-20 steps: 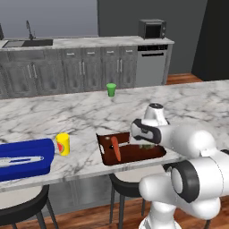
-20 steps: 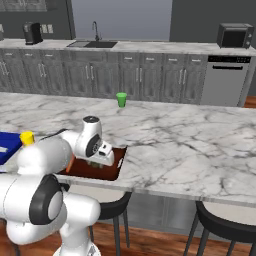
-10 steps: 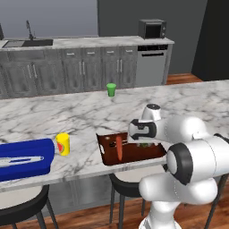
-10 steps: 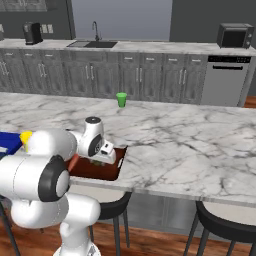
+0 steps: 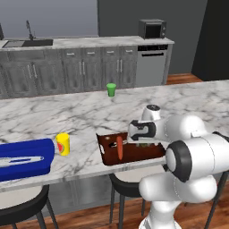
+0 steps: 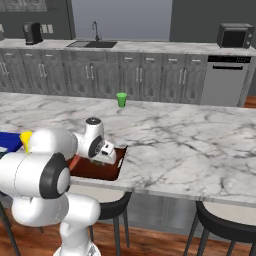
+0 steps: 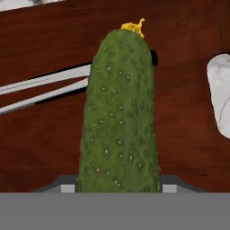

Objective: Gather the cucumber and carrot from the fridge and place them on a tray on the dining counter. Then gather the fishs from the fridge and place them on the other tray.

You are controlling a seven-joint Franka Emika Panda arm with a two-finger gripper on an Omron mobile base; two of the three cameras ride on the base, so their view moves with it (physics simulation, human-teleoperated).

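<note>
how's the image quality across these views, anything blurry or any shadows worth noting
Hand view: the cucumber is so close it looks soft and magnified, with a dark shadow line on the brown tray. Left base view: flat, even light, the carrot crisp. Right base view: the claw is small and partly hidden by the arm.

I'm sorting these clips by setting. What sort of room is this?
A rendered home kitchen with a dining counter. Grey cabinets along the back wall carry a sink and a microwave, and bar stools tuck under the long marble counter.
</note>
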